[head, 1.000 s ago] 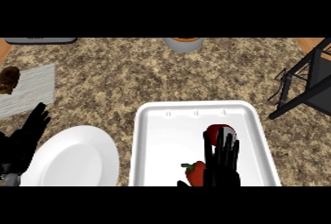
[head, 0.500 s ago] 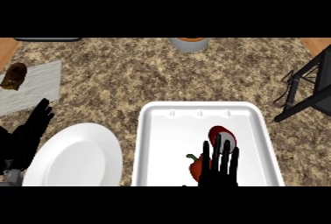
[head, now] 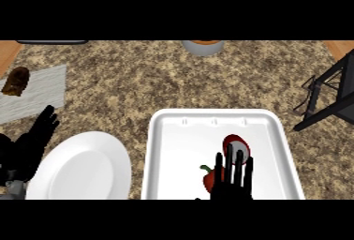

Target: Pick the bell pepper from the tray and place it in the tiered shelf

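Observing the right hand [head: 233, 183] over the near part of the white tray [head: 216, 116], fingers straight and slightly spread, enclosing nothing. Locating the bell pepper [head: 208, 176] inside the tray near its front edge, red with a green stem, lying just left of the palm and partly hidden behind it. Not confirming contact between the two. Noting a second red object [head: 235, 142], oval with a pale face, sitting in the tray by the fingertips. Leaving its identity open. Recording the left hand [head: 33, 140] resting open at the left edge beside the white plate [head: 83, 166]. Sighting the tiered shelf [head: 330, 91] as a dark frame at the right edge, apart from the tray.

Judging the grasp as not yet made.

Flagging the following risks:
- Closing along the present line, with fingers pointing at the oval object rather than the pepper, and so taking the wrong item.
- Descending off-centre and pushing the pepper sideways against the tray wall.
- Setting the pepper rolling on the smooth tray floor under a flat palm.
- Dragging the tray during the lift.
- Clipping the shelf's frame during the carry across, with only part of the shelf showing.
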### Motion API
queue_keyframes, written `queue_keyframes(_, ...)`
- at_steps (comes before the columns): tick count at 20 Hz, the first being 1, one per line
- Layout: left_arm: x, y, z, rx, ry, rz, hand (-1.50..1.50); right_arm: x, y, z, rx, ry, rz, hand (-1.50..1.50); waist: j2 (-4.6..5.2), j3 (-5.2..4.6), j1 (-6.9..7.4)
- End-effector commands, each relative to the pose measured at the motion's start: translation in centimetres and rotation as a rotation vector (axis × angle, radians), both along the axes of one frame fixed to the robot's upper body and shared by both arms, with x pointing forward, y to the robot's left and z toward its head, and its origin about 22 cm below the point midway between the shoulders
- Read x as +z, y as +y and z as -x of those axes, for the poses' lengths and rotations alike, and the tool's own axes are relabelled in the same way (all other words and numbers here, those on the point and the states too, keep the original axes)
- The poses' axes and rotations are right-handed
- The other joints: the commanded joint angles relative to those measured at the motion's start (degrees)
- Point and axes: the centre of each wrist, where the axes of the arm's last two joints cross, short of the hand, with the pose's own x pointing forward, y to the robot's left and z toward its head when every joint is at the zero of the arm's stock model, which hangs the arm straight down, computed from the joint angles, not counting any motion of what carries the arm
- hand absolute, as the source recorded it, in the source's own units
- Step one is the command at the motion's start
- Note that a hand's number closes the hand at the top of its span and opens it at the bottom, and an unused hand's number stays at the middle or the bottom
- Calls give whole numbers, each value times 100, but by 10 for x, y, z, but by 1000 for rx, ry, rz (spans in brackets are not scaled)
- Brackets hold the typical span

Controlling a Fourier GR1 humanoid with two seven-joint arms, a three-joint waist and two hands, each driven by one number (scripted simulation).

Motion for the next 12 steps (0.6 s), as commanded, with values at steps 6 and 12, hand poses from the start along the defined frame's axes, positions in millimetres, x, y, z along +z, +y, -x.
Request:
queue_keyframes(6, 0, -6, -5, 4, -7, 6, 0, 13, -4, -38, -165, 99, -43, -150, 89, 47, 1)
queue_keyframes(12, -3, 14, 1, 15, -11, 1, 0, 1, -6, -61, -163, 92, -33, -150, 76, 46, 11)
